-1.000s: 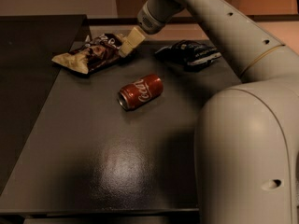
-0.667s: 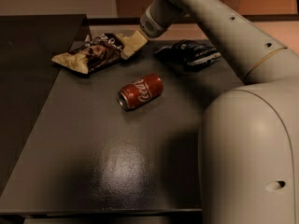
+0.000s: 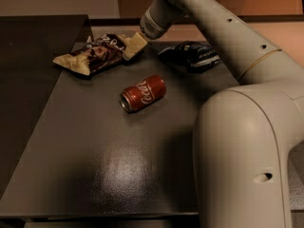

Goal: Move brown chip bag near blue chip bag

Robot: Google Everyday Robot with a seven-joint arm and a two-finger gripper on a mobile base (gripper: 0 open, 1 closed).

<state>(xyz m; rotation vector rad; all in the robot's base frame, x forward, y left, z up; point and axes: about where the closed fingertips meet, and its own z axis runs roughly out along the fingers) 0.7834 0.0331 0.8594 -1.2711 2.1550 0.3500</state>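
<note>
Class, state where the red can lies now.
The red can lies on its side on the table, nearer the camera than the brown chip bag and blue chip bag; the end effector sits at the brown bag's right end.

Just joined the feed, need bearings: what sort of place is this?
Likely an office snack or break area, indoors: a dark tabletop holds a brown chip bag, a blue chip bag and a red soda can. The claw is at the brown chip bag's right end.

Arm (image 3: pixel 237 51) — off-white tubular links, small dark recessed holes, one thin seam ring. Gripper (image 3: pixel 134 45) — pale tan, at the arm's far end.
</note>
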